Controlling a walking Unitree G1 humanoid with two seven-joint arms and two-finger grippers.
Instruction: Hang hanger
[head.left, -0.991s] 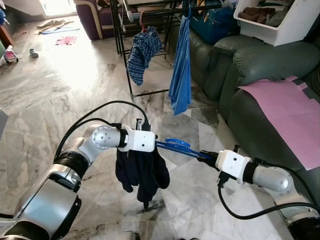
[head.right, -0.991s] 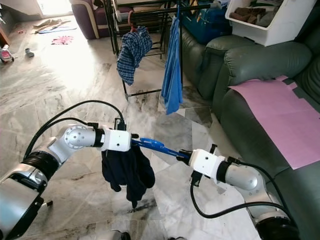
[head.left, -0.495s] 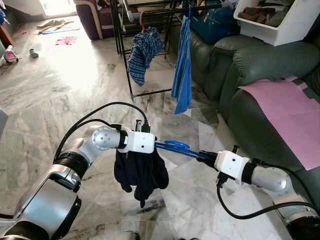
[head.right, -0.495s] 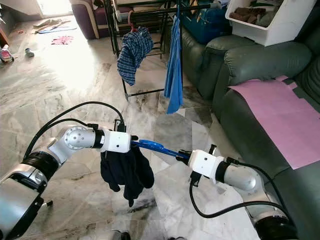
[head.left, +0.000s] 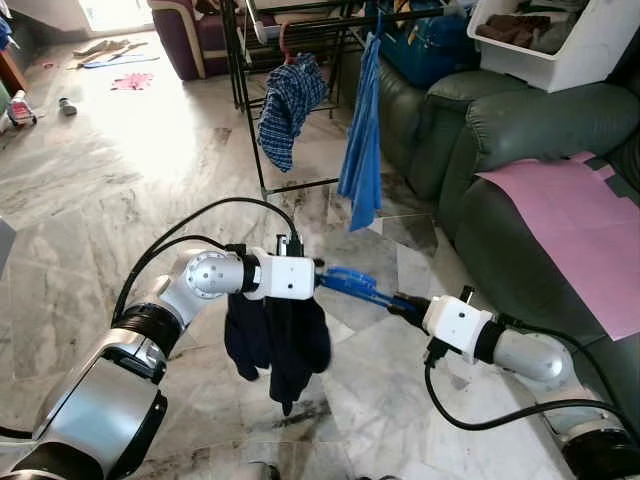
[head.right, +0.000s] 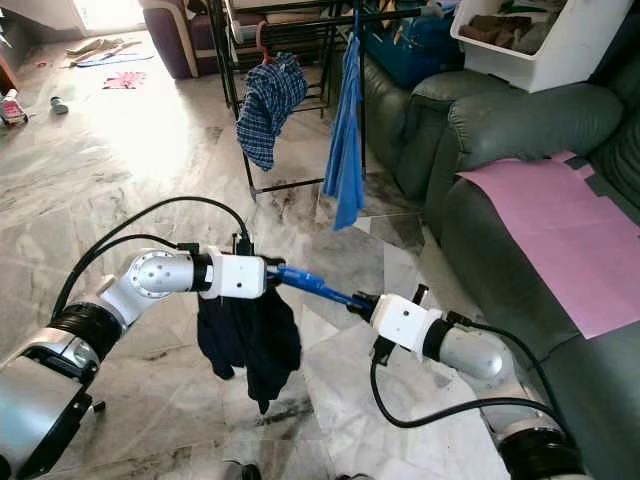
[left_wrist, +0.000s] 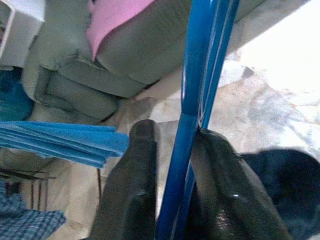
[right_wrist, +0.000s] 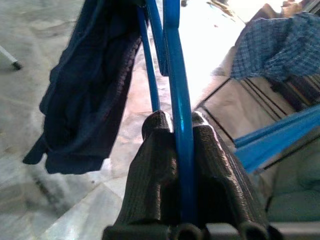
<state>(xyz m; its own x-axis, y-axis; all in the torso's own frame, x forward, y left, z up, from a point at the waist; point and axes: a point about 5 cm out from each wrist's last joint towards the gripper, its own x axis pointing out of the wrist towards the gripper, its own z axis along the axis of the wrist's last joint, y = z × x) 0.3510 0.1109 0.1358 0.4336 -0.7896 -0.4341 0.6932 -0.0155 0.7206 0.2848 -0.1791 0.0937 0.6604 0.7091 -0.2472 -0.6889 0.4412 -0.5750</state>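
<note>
- The right claw (right_wrist: 182, 150) is clamped tight on a bar of the blue hanger (head.left: 355, 285) — its two black fingers (right_wrist: 155, 165) pressed against either side of the plastic with no gap left.
- The left claw (left_wrist: 172, 165) has its fingers straddling another bar of the same hanger, open around it, with a clear gap between the bar and one finger.
- The hanger sits in the lower middle of the head views, between the two claws above the marble floor (head.left: 100, 200), with a dark garment (head.left: 275, 340) drooping from its left end.
- Its long axis runs roughly level across the frame, left end a little higher, sloping down toward the lower right. I cannot make out which way the hook points.
- Risk — the garment hangs bunched at one end only, so a tilt or jolt could slide it off onto the floor.
- The drying rack (head.left: 300, 20) stands well apart in the upper middle, already carrying a checked shirt (head.left: 288, 100) and a blue cloth (head.left: 362, 140); approaching carelessly, the hanger could snag them or miss the rail.
</note>
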